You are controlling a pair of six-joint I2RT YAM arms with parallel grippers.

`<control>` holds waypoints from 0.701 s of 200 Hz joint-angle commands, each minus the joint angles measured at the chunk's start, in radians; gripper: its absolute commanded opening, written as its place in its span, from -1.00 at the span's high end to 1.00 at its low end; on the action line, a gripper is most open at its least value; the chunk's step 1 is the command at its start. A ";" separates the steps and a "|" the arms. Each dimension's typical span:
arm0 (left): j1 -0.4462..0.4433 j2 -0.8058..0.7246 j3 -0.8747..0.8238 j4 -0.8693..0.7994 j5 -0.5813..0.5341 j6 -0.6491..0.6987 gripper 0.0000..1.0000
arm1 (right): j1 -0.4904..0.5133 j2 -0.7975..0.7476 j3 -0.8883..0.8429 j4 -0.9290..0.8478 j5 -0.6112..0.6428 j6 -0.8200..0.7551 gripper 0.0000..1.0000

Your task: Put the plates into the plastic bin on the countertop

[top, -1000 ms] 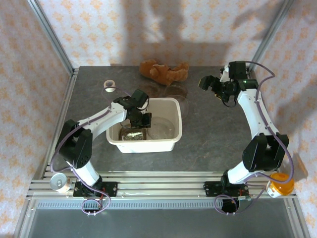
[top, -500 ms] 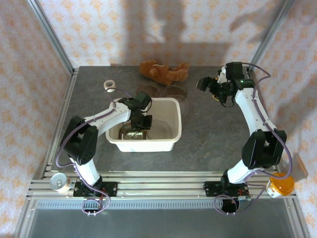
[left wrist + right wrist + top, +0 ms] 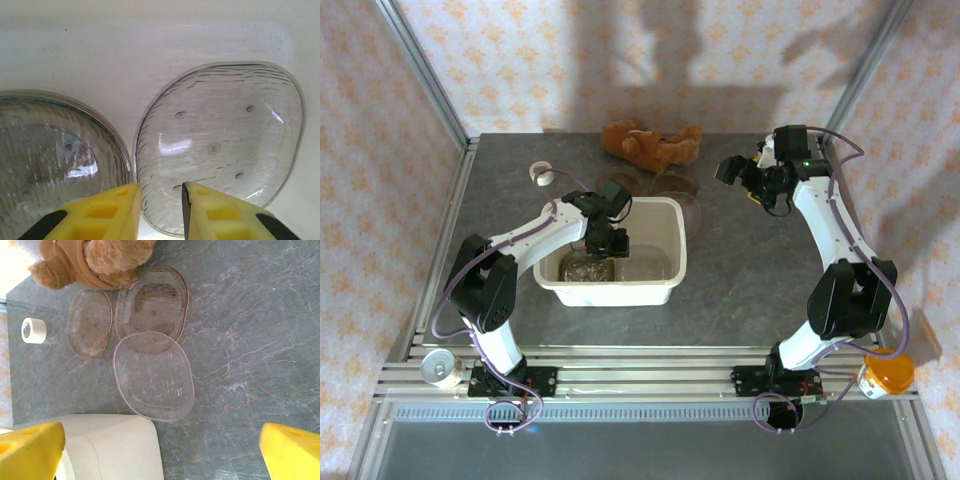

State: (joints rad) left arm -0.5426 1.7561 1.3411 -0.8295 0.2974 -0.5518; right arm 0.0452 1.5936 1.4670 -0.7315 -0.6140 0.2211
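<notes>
- A stack of clear plates [image 3: 220,145] and a single one lie side by side on the floor of the cream plastic bin [image 3: 150,45], directly beneath the left pincer [image 3: 159,200], whose yellow jaws stand narrowly apart and grip nothing.
- Three more plates [image 3: 154,376] sit on the grey desk [image 3: 240,340] ahead of the right pincer [image 3: 162,440], which hangs wide open and empty; a teddy bear [image 3: 90,260] lies just beyond them.
- On that count, the job looks at least halfway done.
- The plates are see-through, faintly ribbed, brownish-tinted and glinting.
</notes>
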 commanded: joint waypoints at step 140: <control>-0.014 -0.207 0.170 -0.153 -0.285 0.049 -0.10 | 0.002 -0.007 0.034 -0.037 0.063 -0.060 -0.99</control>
State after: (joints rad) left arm -0.5510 1.6024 1.4460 -0.9348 0.1051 -0.5468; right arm 0.0452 1.5963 1.4681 -0.7345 -0.6048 0.2043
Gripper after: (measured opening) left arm 0.540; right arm 0.993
